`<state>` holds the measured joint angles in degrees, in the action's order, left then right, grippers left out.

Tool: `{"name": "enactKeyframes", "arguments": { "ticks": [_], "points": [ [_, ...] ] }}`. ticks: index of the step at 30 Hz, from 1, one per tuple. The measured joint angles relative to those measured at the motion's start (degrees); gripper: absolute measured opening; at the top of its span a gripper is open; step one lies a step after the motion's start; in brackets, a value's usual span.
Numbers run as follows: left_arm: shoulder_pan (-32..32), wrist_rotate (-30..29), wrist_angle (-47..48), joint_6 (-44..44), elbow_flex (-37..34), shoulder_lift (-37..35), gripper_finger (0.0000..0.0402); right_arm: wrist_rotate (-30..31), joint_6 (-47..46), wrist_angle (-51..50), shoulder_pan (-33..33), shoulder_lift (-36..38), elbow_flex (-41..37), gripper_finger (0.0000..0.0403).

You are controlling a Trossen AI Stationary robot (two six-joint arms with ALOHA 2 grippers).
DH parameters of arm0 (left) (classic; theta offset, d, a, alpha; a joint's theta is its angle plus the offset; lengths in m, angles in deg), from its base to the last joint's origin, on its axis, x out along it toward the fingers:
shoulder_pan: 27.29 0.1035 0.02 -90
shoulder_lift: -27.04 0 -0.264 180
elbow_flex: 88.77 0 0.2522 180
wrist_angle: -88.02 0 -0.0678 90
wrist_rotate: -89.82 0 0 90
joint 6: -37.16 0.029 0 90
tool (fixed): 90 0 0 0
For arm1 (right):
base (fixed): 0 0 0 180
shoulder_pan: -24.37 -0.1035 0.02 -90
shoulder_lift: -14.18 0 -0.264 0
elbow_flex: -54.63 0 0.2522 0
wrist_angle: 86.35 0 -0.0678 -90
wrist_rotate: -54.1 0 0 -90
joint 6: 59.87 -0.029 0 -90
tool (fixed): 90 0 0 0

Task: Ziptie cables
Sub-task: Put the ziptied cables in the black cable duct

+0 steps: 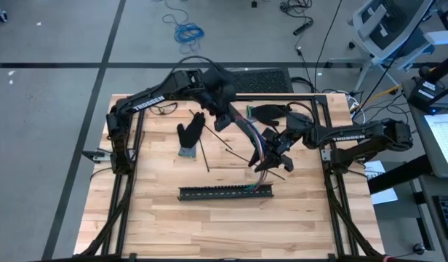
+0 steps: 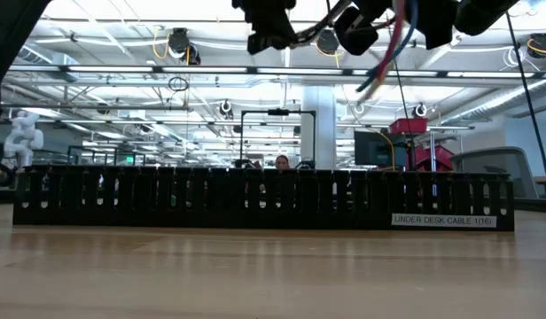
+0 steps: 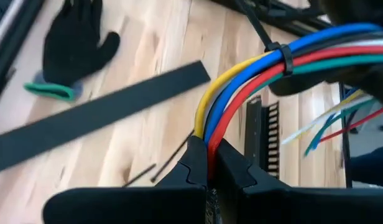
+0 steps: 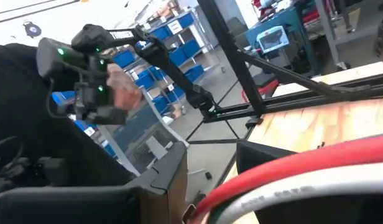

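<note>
A black glove (image 1: 190, 135) is lying on the wooden table (image 1: 209, 225), to the left of the jaws. A black slotted strip (image 1: 225, 192) is resting below them, nearer the front edge. Thin black sticks (image 1: 204, 156) are lying between glove and jaws.

A pale wooden tabletop (image 1: 158, 225) framed by black rails is seen from above. A bundle of thin multicoloured cables (image 1: 257, 149) is held up in an arc between the two tools, right of centre. The far end of the bundle is gripped by the left tool (image 1: 229, 115); the right tool (image 1: 276, 149) is set at the bundle's near part, with the loose wire ends hanging below it. A long black slotted plastic strip (image 1: 225, 192) is laid crosswise nearer on the tabletop. A black fabric glove (image 1: 190, 135) is laid left of the cables, with thin black straight sticks (image 1: 204, 155) scattered beside it.
</note>
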<state>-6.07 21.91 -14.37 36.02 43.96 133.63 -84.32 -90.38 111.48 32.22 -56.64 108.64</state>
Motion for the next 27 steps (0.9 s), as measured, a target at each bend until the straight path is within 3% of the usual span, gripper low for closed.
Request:
{"name": "enactKeyframes", "arguments": {
  "ticks": [27],
  "points": [
    [-10.1,1.5,-3.1,-0.5,-16.0,-1.9,0.0009,-5.8,-3.5,-3.2,-3.3,0.0,0.0,0.0128]
  ]
}}
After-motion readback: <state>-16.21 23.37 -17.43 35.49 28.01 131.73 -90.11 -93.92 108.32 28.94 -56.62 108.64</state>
